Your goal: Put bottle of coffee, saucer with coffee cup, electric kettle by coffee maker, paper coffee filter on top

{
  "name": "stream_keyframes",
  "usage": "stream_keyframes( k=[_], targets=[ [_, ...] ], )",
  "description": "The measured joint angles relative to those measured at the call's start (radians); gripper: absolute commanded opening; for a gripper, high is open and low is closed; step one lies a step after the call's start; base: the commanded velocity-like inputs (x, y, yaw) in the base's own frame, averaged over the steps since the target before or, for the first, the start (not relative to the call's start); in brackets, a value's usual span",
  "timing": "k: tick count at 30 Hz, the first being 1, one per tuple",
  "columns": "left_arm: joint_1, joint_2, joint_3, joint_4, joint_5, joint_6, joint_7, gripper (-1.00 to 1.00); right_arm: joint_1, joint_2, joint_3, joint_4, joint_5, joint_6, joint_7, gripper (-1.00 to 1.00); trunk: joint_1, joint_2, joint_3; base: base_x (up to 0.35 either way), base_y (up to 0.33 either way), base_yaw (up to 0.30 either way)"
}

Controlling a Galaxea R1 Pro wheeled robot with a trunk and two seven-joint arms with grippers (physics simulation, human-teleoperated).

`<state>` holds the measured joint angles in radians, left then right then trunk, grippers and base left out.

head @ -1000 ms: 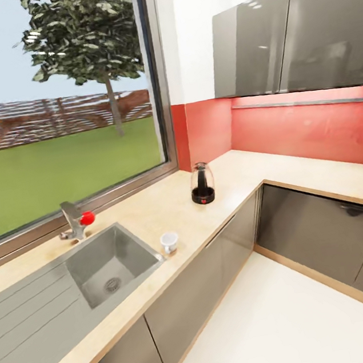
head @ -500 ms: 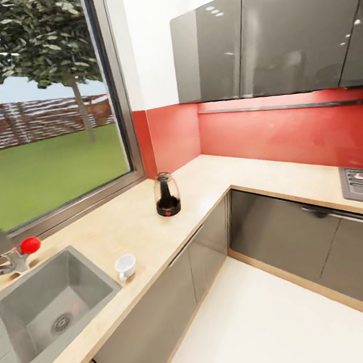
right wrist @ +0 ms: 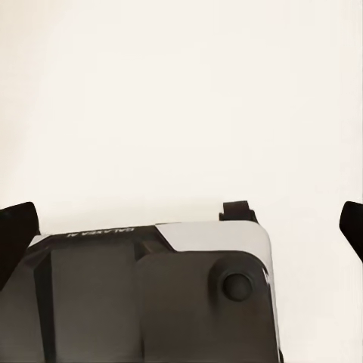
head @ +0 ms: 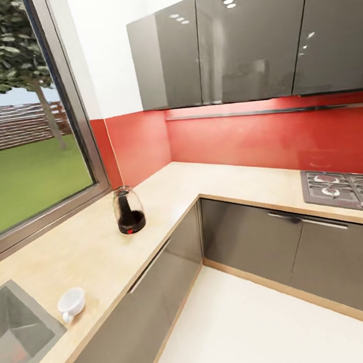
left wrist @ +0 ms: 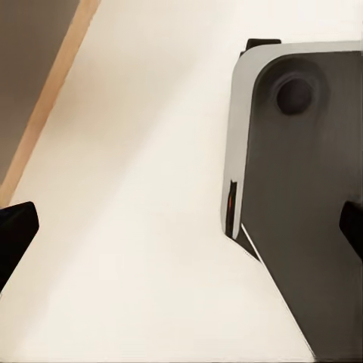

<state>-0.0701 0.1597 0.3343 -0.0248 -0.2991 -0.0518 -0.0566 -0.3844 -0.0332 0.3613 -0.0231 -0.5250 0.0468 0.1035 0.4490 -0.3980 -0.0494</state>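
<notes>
Nearby: electric kettle point(head: 128, 211) on kitchen countertop point(head: 98, 248) | coffee cup point(head: 71, 304) beside sink point(head: 18, 331)

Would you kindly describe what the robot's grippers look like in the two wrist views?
Each wrist view shows two plain black fingertips at its edges: the left gripper and right gripper. Below them is the robot's dark grey base with a silver-white rim, lettering on it too small to read surely.
</notes>
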Motion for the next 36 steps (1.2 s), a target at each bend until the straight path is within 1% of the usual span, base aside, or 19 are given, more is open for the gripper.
stream_keyframes(
  k=[4,6,13,15,20,29,33,36],
  targets=[
    [0.000,-0.003,-0.002,0.002,-0.003,0.052,0.002,1.00,0.000,0.000,0.001,0.000,0.000,0.000,0.000,1.00,0.000,0.000,0.000,0.232,-0.199,-0.018],
    [0.000,-0.006,-0.002,0.001,-0.004,0.059,0.004,1.00,0.000,0.000,0.001,0.000,0.001,0.000,0.000,1.00,0.000,0.000,0.000,0.237,-0.177,0.095],
    [0.000,-0.011,0.005,-0.001,-0.005,0.061,0.011,1.00,0.000,0.000,0.002,0.000,0.001,0.000,0.000,1.00,0.000,0.000,0.000,0.233,-0.162,0.245],
    [0.000,-0.020,0.005,-0.002,-0.006,0.059,0.012,1.00,0.000,0.000,0.002,0.000,0.002,0.000,0.000,1.00,0.000,0.000,0.000,0.200,-0.132,0.277],
    [0.000,-0.030,0.005,-0.003,-0.006,0.057,0.013,1.00,0.000,0.000,0.002,0.000,0.002,0.001,0.000,1.00,0.000,0.000,0.000,0.120,-0.062,0.278],
    [0.000,-0.031,0.007,-0.004,-0.006,0.055,0.013,1.00,0.000,0.000,0.002,0.000,0.002,0.001,0.000,1.00,0.000,0.000,0.000,0.009,-0.003,0.279],
    [0.000,-0.030,0.007,-0.007,-0.006,0.053,0.015,1.00,0.000,0.002,0.002,-0.001,0.001,0.002,0.000,1.00,0.000,0.000,0.000,0.137,-0.112,0.278],
    [0.000,-0.030,0.008,-0.007,-0.005,0.052,0.015,1.00,0.000,0.005,0.003,-0.001,0.002,0.002,0.000,1.00,0.000,0.000,0.000,0.211,-0.181,0.148]
  ],
)
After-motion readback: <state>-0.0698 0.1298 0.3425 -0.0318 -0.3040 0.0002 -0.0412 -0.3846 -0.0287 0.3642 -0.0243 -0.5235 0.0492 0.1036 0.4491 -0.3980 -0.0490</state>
